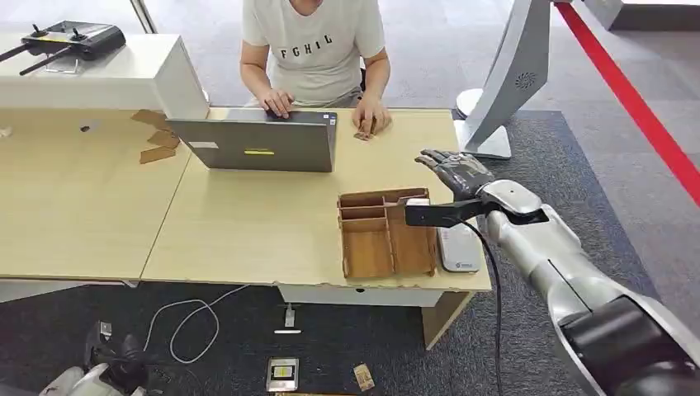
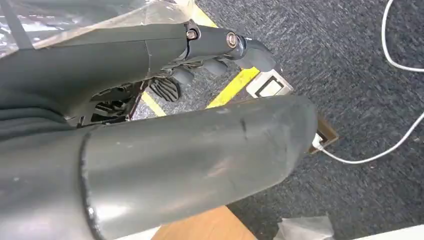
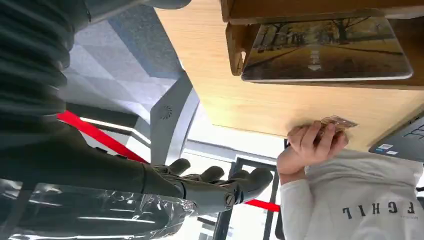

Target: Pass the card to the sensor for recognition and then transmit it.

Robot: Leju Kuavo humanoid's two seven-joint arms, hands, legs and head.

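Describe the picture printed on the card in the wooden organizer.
The card shows an autumn tree-lined road in golden brown, clearest in the right wrist view.

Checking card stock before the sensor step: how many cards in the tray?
1: a card with a tree-lined road, at the far right corner of the tray, near the right hand. Part of the tray is hidden, so more may be there.

Silver right arm (image 1: 545, 256) of smooth rounded shells, black joint band near its lower part, thin black cable along it, dark grey right hand (image 1: 456, 169), grey ribbed wrist cover (image 3: 30, 55), clear plastic wrap beside that cover, small screws at index finger joint
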